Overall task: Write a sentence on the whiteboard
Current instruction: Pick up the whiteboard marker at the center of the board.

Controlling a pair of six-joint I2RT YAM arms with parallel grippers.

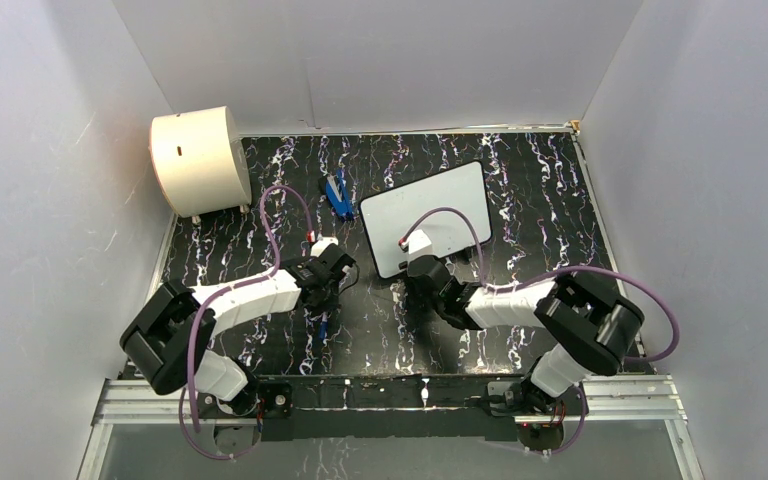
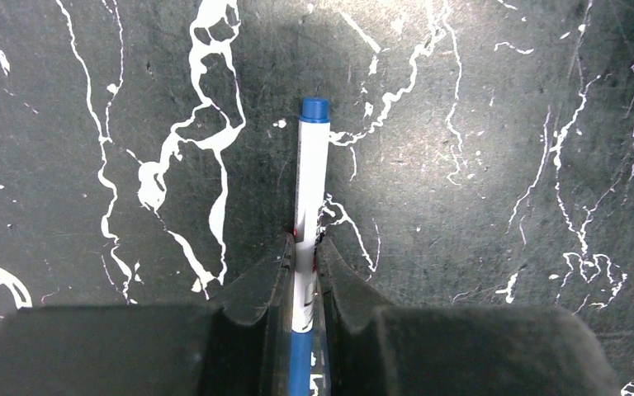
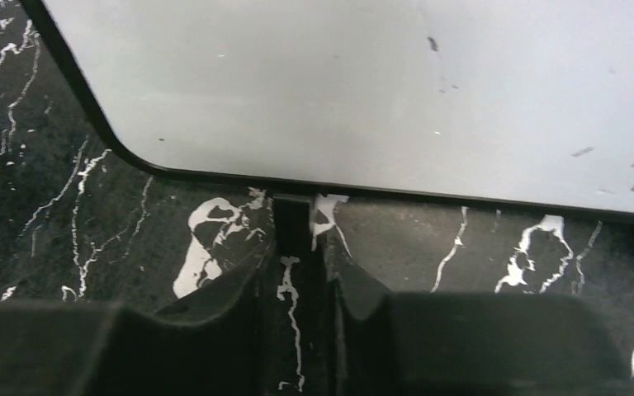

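You have two arms to count: the left arm (image 1: 245, 295) at lower left of the frame and the right arm (image 1: 520, 300) at lower right. That makes two grippers, the left gripper (image 2: 305, 247) and the right gripper (image 3: 295, 247). On the one table (image 1: 560, 200) count one whiteboard (image 1: 450, 185) near the centre, one marker (image 2: 311, 173), one cream drum (image 1: 200, 160) at upper left and one small blue object (image 1: 337, 195) left of the board.

Top external: high above the near edge, looking down on the whole counter (image 1: 540, 180).
Left wrist: close above the counter, looking past the left gripper (image 2: 305, 243) and its marker pen (image 2: 311, 165).
Right wrist: low and close, facing the whiteboard's (image 3: 380, 91) near edge.
Shared: the whiteboard, in top external and right wrist.
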